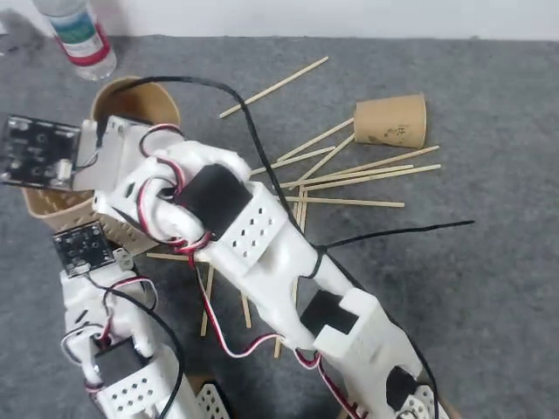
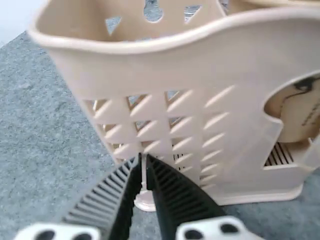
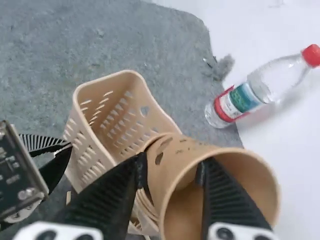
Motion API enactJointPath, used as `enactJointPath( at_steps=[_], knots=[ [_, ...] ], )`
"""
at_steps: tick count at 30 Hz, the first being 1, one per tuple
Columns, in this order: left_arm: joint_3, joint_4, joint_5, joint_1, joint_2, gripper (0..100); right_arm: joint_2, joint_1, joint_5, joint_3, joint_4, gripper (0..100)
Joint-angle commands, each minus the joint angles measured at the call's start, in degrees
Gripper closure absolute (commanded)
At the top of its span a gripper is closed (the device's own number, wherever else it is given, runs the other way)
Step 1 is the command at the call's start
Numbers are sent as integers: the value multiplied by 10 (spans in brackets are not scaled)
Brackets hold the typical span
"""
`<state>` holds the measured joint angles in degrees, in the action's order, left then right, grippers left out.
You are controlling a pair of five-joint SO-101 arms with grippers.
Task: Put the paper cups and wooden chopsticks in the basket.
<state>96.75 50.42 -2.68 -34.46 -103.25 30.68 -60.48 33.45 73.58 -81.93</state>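
Grey, felt-like counter (image 1: 489,288): task barely begun. The basket (image 3: 107,107), beige slotted plastic with a wavy rim, stands before the arms. The right tool (image 3: 171,164) is clamped on a tan, tapered paper cup (image 3: 180,150) at the basket's rim, not yet in. A second cup (image 1: 390,121) lies on its side, well apart. Slim wooden chopsticks (image 1: 358,175) lie scattered. The left tool (image 2: 142,161) is clenched beside the basket wall, possibly pinching a pale sliver.

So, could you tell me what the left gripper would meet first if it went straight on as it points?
Most likely the basket: its slotted side wall stands directly ahead of the left gripper, apparently close, though the depth is hard to judge.
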Motion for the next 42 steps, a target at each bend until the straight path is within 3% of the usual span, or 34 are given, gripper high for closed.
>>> enactJointPath(
  at_steps=[1,12,20,30,34,42],
  knots=[
    [-2,-12,-6,6,-11,983,-6,-5,-4,10,11,823],
    [-2,-2,-6,19,-11,984,-33,-3,-4,86,9,823],
    [-2,0,-6,19,-11,984,16,-7,-4,8,53,823],
    [-2,0,-6,19,-11,984,-44,-2,-4,120,41,823],
    [-2,1,-6,19,-10,984,-98,63,-4,124,-7,823],
    [-2,28,-10,19,-11,983,-185,275,-5,125,-182,823]
  ],
)
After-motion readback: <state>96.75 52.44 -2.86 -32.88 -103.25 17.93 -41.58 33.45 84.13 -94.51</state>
